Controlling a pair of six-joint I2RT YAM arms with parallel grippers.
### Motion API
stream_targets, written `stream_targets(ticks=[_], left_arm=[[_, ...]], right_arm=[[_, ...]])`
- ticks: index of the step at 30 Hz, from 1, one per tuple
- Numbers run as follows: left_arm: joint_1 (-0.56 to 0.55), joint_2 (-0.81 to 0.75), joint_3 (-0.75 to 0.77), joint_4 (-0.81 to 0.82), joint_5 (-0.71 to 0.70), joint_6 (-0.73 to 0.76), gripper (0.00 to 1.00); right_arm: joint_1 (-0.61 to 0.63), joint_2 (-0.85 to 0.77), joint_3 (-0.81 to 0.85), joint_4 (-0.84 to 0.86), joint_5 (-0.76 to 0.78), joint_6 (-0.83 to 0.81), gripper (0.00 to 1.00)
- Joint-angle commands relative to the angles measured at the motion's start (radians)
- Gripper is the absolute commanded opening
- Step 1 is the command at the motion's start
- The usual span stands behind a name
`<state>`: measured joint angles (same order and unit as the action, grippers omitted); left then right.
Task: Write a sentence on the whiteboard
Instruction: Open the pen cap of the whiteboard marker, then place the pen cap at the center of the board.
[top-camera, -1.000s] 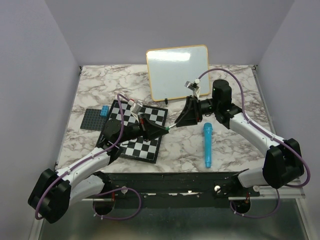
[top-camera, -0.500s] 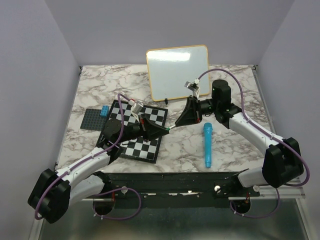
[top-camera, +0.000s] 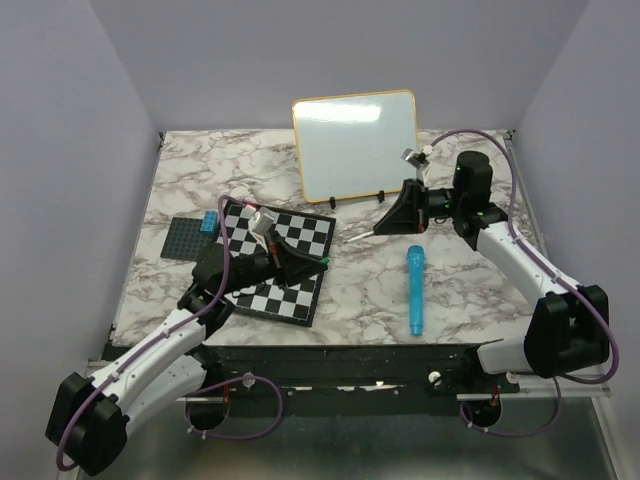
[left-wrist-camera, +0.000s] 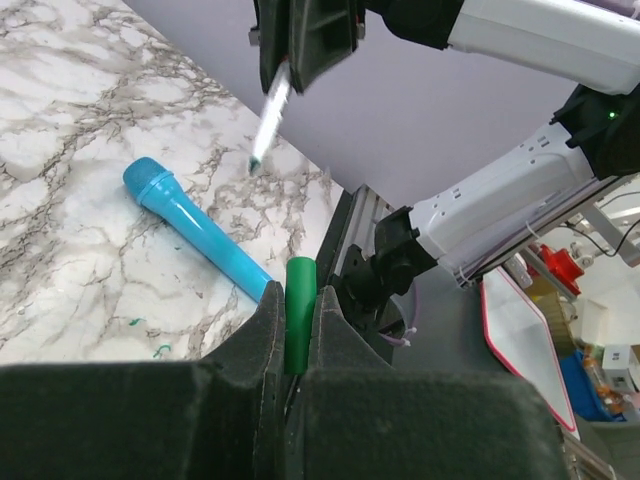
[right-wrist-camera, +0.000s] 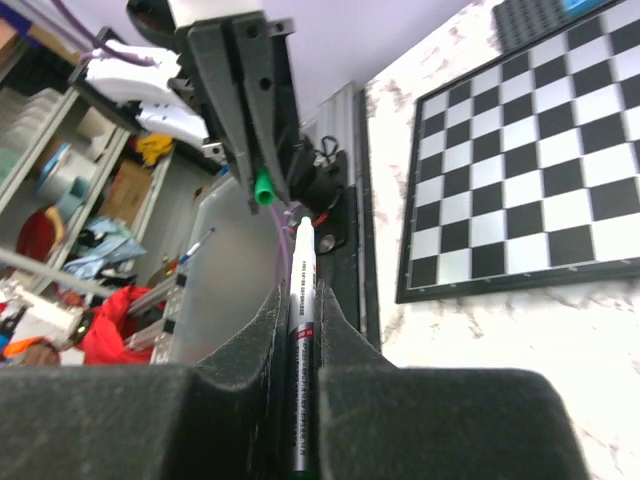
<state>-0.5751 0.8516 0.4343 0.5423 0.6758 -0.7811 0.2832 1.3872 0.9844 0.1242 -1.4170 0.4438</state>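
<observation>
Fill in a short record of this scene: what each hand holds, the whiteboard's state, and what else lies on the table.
Left hand: shut on green cap
Right hand: shut on marker, tip bare
Whiteboard: upright, no writing visible
Also on table: blue microphone, checkered board

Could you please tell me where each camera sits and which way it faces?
Top external: above and behind the arms, looking down on the table, whiteboard and both arms.
Left wrist: on the left wrist, looking along the left tool, shut on a green cap, toward the right tool.
Right wrist: on the right wrist, looking along the right tool, shut on a marker, at the left tool.
Shared: both wrist views show green cap and marker.
</observation>
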Motion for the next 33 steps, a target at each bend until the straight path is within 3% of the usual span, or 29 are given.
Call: stream_targets(ticks=[1,5,8,11,16,21,27,33], left_arm=[[0.004,-0.060,-0.042,-0.045,-0.044,0.017,0.00],[0.003,-0.056,-0.054,-0.056,-0.076,0.017,0.00],[-0.014,0.004,-0.062,-0.061,-0.114,0.011,0.00],[-0.101,0.207,-0.045,-0.038,-0.205,0.040,0.00],[-0.239,0.481,0.052,0.022,-0.373,0.089,0.00],[-0.279,0.729,0.165,0.085,-0.427,0.115,0.01],[-0.298,0.932,0.242,0.125,-0.449,0.091,0.22],[-0.307,0.923,0.241,0.093,-0.536,0.108,0.34]], right_arm=[[-0.078,-0.059,-0.010,-0.012,-0.034,-0.019,0.00],[-0.133,-0.088,-0.018,-0.037,0.012,-0.034,0.01],[-0.188,-0.106,-0.029,-0.113,0.160,-0.086,0.01],[-0.240,-0.111,-0.053,-0.121,0.237,-0.120,0.00],[-0.317,-0.102,-0.076,-0.121,0.214,-0.132,0.01],[-0.331,-0.106,-0.078,-0.121,0.216,-0.137,0.01],[-0.331,-0.093,-0.073,-0.121,0.214,-0.143,0.01],[-0.332,-0.090,-0.070,-0.156,0.211,-0.157,0.01]])
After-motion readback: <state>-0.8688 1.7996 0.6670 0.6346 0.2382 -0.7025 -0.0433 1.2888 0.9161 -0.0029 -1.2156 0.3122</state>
